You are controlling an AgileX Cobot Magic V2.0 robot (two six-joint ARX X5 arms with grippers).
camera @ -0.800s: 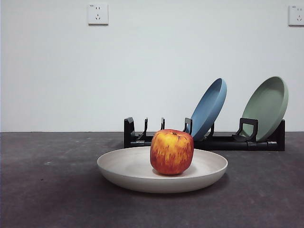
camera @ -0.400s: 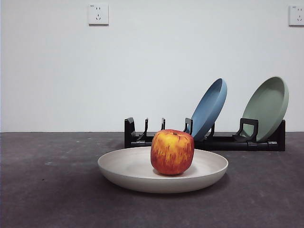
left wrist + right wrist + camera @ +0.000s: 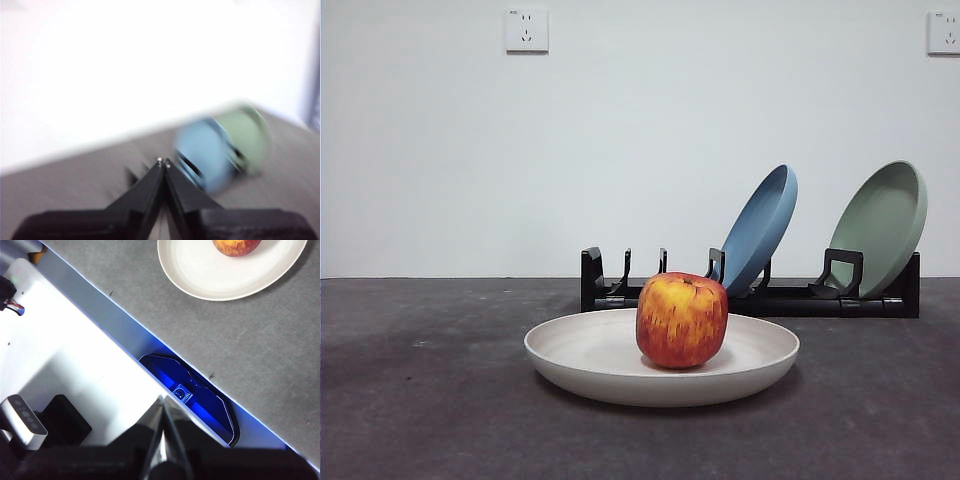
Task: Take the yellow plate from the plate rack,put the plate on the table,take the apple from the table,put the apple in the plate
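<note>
Dark grey, faintly speckled matte bench runs back to a plain white wall, where two white wall sockets sit high up, one toward each side. Wide bare stretches of bench lie to either side of the things and along the near edge in front of them.

One wide, shallow, cream matte plate lies flat on the bench, near the middle and toward the near edge. One red apple with yellow-orange streaks stands inside it, upright, resting on the plate's floor a little off centre. In the right wrist view the same plate shows on the grey surface with the apple cut by the picture's edge; open bench lies between the plate and the bench edge, where a white base and a blue-lit dark panel show below.

Behind the plate, toward the far edge, stands one long, low black plastic rack with upright curved prongs. It holds two plates on edge, both tilted: a blue round plate in a middle slot and a sage-green round plate at the end. The slots at the rack's other end stand bare.

No arm shows in the front view. The left gripper is up off the things, jaws pressed together with nothing between them; its view is blurred, with the blue and green plates as smears. The right gripper hangs over the bench edge, well apart from the plate, jaws likewise closed on nothing.
</note>
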